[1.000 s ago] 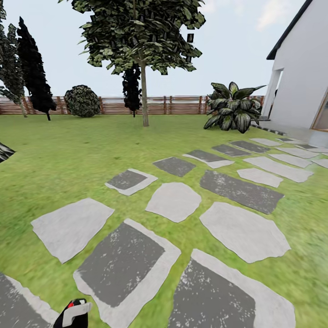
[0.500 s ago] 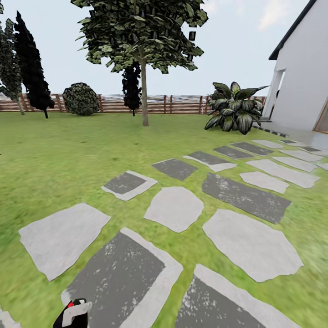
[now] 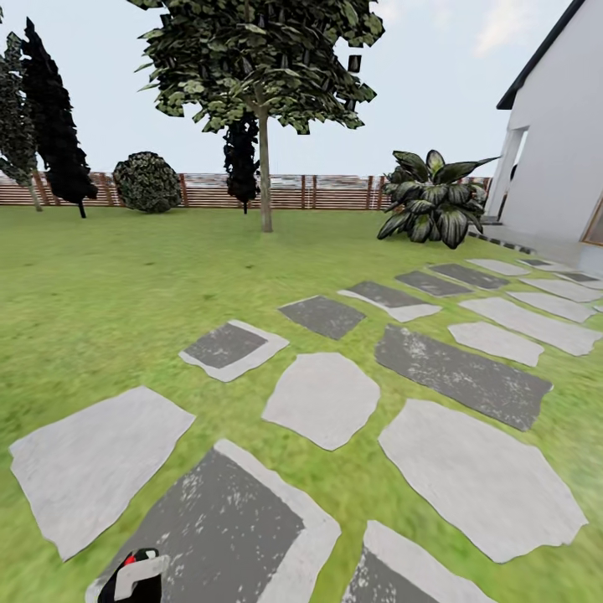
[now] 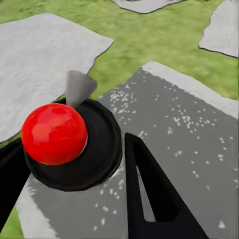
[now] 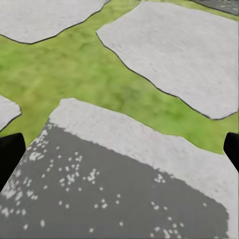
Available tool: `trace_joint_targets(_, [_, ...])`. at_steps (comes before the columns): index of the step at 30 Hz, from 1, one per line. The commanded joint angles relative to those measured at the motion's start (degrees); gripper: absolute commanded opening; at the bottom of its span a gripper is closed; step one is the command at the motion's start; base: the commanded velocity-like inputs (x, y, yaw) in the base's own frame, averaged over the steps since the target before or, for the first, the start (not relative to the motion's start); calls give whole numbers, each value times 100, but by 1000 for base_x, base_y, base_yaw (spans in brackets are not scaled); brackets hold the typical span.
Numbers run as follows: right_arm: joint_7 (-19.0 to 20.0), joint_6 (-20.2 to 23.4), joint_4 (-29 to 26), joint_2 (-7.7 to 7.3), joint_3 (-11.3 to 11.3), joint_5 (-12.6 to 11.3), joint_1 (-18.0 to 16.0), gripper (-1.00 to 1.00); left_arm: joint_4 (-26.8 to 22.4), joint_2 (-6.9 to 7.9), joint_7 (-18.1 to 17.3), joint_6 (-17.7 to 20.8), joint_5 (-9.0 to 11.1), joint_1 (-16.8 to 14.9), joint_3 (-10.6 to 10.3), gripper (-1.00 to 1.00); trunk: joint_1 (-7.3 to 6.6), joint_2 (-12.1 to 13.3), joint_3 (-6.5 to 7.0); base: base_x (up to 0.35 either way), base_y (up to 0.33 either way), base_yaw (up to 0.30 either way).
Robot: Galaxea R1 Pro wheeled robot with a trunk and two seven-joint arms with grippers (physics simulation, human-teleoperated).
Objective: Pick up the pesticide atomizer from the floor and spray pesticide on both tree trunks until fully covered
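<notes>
Pesticide atomizer (image 4: 67, 142), with its round black cap, red ball top and small grey nozzle, sits clamped between the dark fingers (image 4: 149, 194) of the left end effector (image 4: 69, 184), low in the left wrist picture, above a dark grey stepping stone (image 4: 189, 144) speckled with white. In the head view the same atomizer (image 3: 138, 578) peeks in at the bottom edge, left of centre, over the lawn (image 3: 109, 285). Grey stepping stones (image 3: 322, 398), some pale and some dark, run from the lower part of the frame toward the white house (image 3: 557, 142) at the right edge. A thin-trunked leafy tree (image 3: 264, 109) stands in the upper middle before the brown slat fence (image 3: 327, 193), with a round bush (image 3: 149, 182) and dark pointed trees (image 3: 54, 126) at upper left, and a broad-leaved plant (image 3: 431, 201) near the house. The right end effector (image 5: 119, 149) stands wide open, its black fingertips (image 5: 10, 154) at the two side edges of the right wrist picture, over a stone and grass.
</notes>
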Motion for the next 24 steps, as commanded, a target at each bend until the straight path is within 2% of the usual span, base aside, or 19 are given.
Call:
trace_joint_targets(1, [10,-16,4,0,-8,-16,-6,100,1,-3,20,-19,-24,-4,4,-100,2,-2,-6,340,0,0])
trace_joint_targets(24, [10,-15,4,2,-8,-16,-2,100,-22,11,17,-19,-24,-4,4,-100,2,-2,-6,340,0,0])
